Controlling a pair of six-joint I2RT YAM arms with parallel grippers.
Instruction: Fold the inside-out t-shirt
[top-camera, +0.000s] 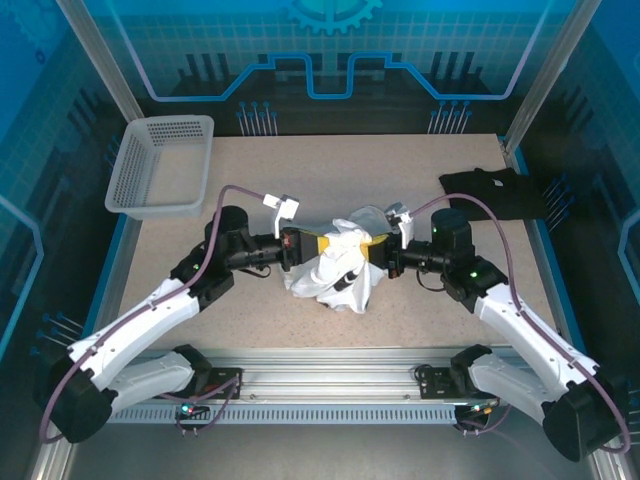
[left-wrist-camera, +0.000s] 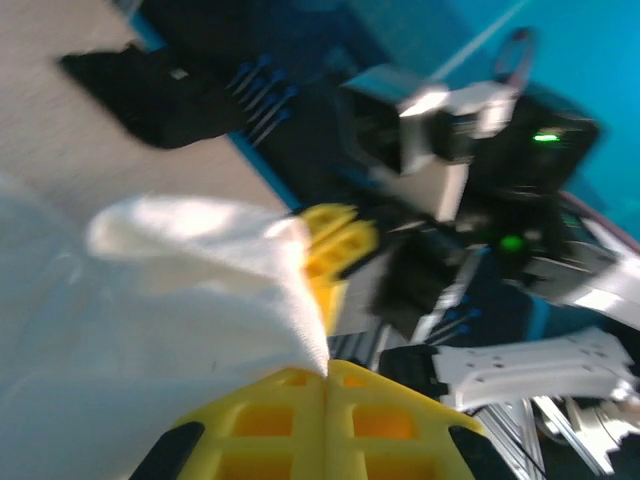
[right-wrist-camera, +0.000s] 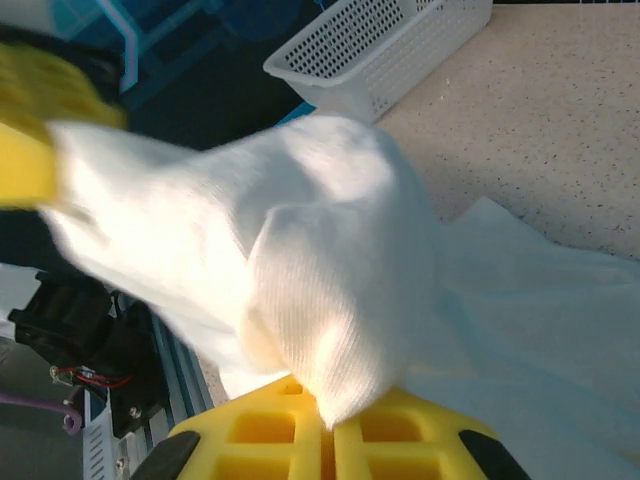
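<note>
Top: t-shirt (top-camera: 335, 270) bunched mid-surface (top-camera: 300, 180) between the 2 arms, left jaws at its left edge, right jaws at its right.
Left wrist: left jaws closed, white fabric pinched in the seam.
Right wrist: right jaws clamped on a fabric fold.

Right gripper (right-wrist-camera: 330, 425) pinching the inside-out t-shirt (right-wrist-camera: 300, 260).

Its two yellow fingers (right-wrist-camera: 260, 435) stand closed together, with a point of white ribbed cloth caught between them. Above the gripper the shirt rises in a thick bunch and stretches up and to the left, reaching a blurred yellow shape (right-wrist-camera: 25, 130). To the right of the gripper more cloth lies flat on the speckled table (right-wrist-camera: 560, 120). Well above the gripper sits a white mesh basket (right-wrist-camera: 385, 45), and to the gripper's left is dark hardware (right-wrist-camera: 90, 340).
</note>
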